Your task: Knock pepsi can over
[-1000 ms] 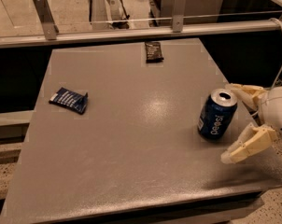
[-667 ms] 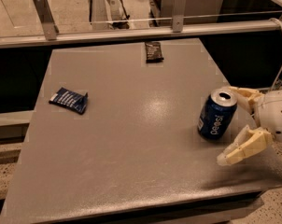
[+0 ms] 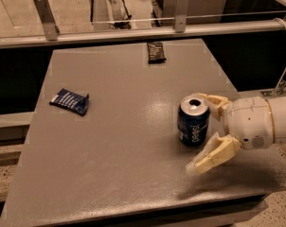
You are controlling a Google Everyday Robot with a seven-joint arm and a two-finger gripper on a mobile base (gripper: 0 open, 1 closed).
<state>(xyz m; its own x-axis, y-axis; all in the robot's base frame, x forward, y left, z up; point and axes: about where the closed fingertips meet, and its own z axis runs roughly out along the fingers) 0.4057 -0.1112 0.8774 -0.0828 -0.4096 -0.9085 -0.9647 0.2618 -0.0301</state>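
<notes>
the open claw (image 3: 195,134) has come in from the right around the pepsi can (image 3: 193,123), which slid a little toward the blue packet (image 3: 69,100) on the desk (image 3: 133,174) but is upright, not yet toppled.

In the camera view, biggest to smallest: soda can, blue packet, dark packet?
1. Dark blue aluminium pepsi can, straddled by the open gripper.
2. Flat blue snack packet.
3. Flat dark snack packet; farthest away, so unsure.
</notes>
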